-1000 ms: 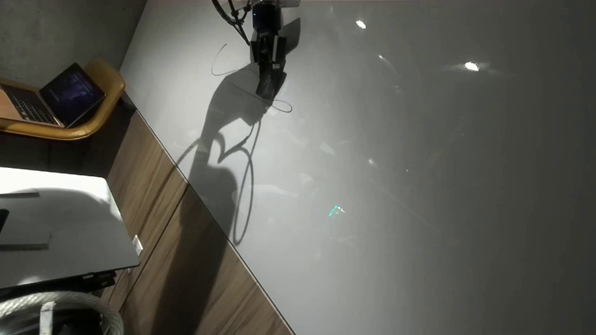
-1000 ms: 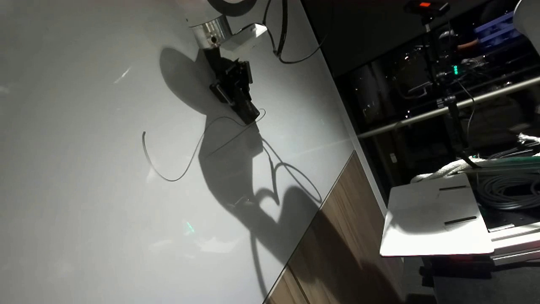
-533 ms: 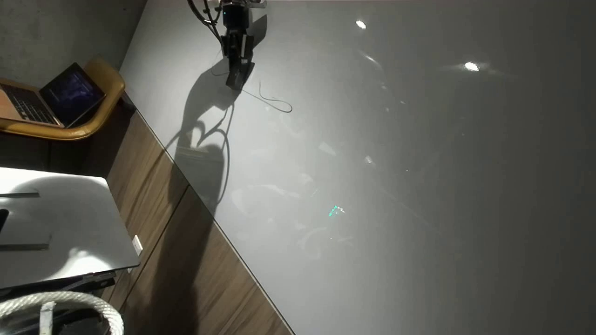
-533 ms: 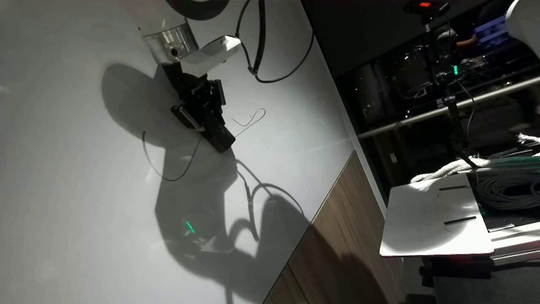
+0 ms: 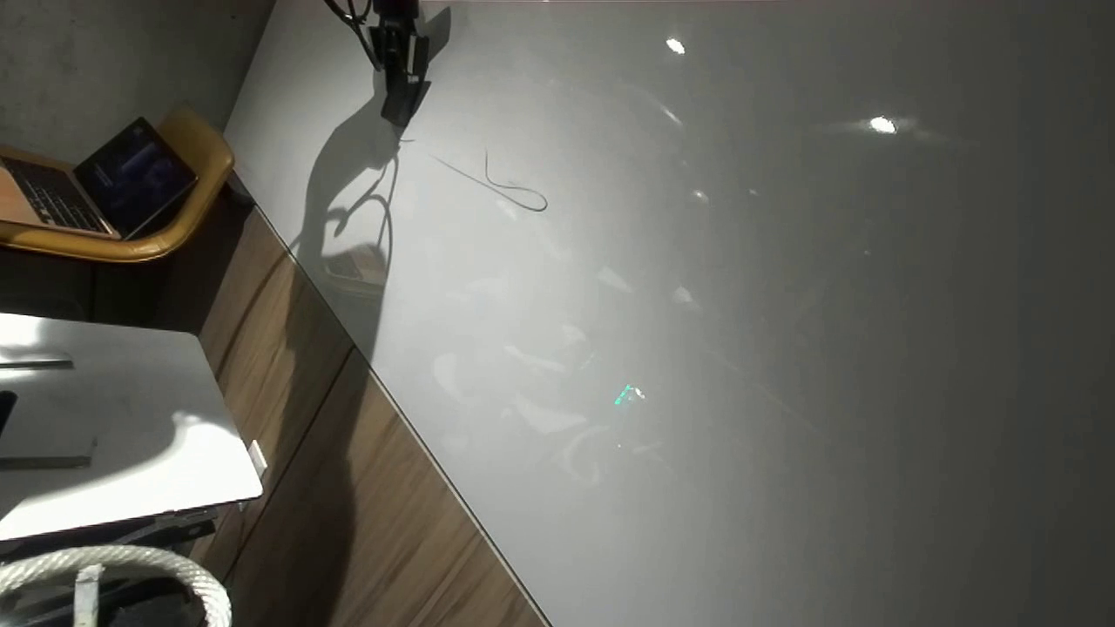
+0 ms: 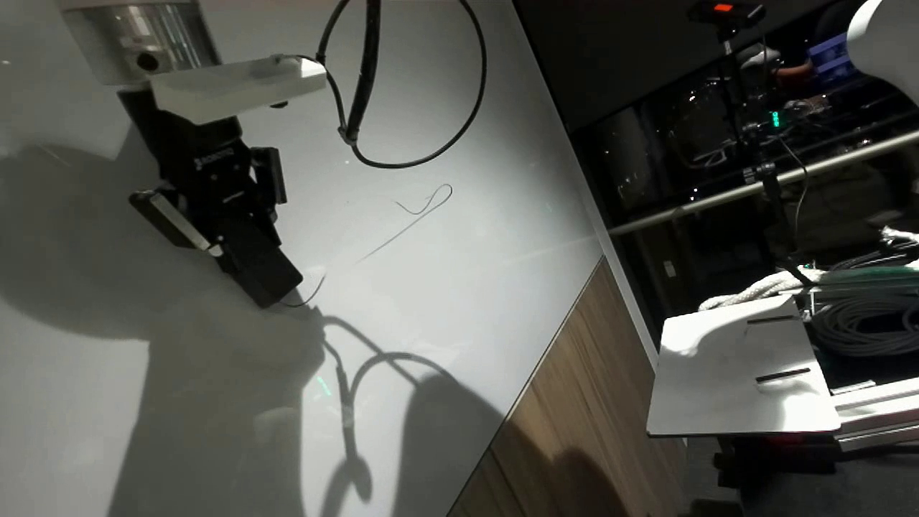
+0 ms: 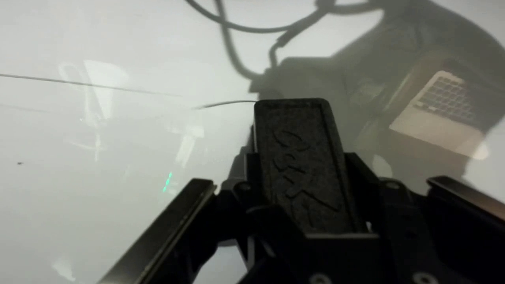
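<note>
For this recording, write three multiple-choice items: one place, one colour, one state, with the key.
1. Where is the laptop relative to the chair?
A) under it
B) on it
C) behind it

2. What colour is the block?
A) black
B) red
C) yellow

3. How is the end effector?
A) open, empty
B) out of view
C) closed on the block

1 B: an exterior view shows it resting there.
2 A: the wrist view shows its black face.
3 C: the wrist view shows it gripping the block.
</note>
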Robot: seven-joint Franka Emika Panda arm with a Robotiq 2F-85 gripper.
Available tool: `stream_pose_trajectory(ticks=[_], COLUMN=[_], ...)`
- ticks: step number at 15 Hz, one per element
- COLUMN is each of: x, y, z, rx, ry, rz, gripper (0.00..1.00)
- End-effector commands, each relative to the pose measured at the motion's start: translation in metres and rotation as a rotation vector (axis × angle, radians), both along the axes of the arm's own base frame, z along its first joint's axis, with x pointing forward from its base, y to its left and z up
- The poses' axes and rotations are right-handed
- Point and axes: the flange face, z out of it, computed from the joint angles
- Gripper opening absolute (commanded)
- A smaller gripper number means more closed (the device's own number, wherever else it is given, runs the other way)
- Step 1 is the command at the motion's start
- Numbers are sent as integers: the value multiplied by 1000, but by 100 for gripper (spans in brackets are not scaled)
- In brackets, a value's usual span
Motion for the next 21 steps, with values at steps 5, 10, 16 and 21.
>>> stream_pose_trajectory(ticks=[5, 10, 16, 21], x=[16, 43, 38, 32], y=[3, -52, -91, -134], z=[64, 60, 93, 115], rx=[17, 75, 26, -9], ry=[-82, -21, -18, -11], rz=[61, 1, -24, -62], gripper=[29, 29, 29, 29])
